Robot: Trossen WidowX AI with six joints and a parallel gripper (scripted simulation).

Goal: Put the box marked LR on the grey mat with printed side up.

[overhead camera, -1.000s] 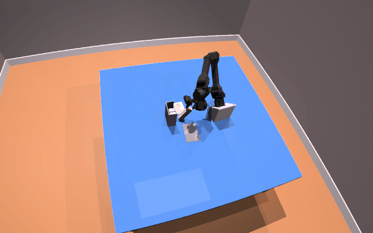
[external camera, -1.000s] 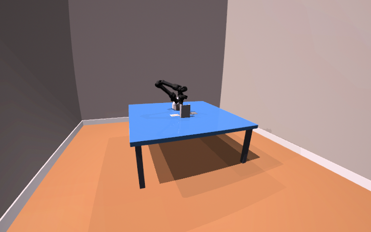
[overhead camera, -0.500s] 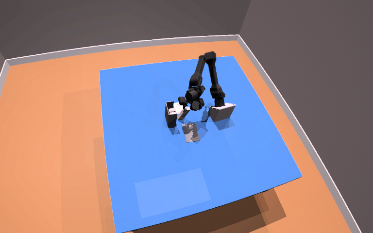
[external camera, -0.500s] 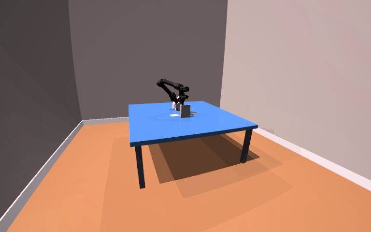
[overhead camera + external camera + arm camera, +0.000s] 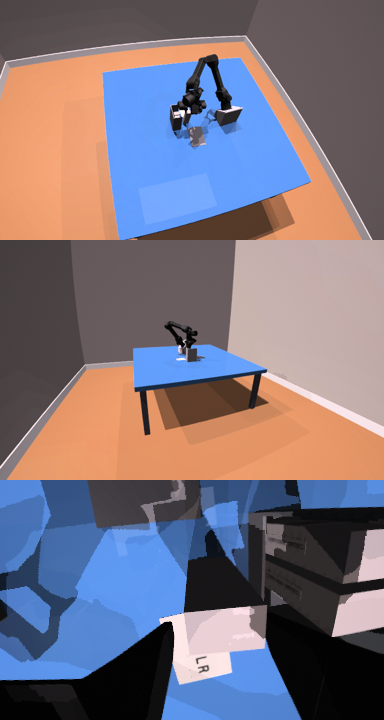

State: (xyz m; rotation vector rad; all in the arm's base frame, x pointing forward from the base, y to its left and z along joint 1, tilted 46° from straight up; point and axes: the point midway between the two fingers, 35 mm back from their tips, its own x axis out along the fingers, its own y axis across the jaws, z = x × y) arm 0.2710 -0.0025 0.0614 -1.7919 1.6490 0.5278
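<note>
Gripper (image 5: 184, 109) (image 5: 217, 624) part open, box (image 5: 186, 117) (image 5: 225, 630) upright between fingers, beside bin (image 5: 175, 121) (image 5: 191, 355) (image 5: 257, 555); grip not evident, contact unclear. White piece (image 5: 202, 667) showing "LR" lies near bin. Two other boxes (image 5: 312, 600) in bin. Grey mat (image 5: 198, 138) near bin.

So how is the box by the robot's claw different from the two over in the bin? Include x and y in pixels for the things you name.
The loose box (image 5: 186, 118) (image 5: 225, 630) is outside the bin (image 5: 175, 125) (image 5: 191, 355) (image 5: 257, 555), while the bin boxes (image 5: 176, 113) (image 5: 361, 611) are inside it. The loose box is alone between the claw's (image 5: 189, 109) (image 5: 189, 346) (image 5: 218, 622) fingers; the bin boxes sit side by side, away from them. The loose box and the bin boxes share pale ends and long, blocky shapes.
</note>
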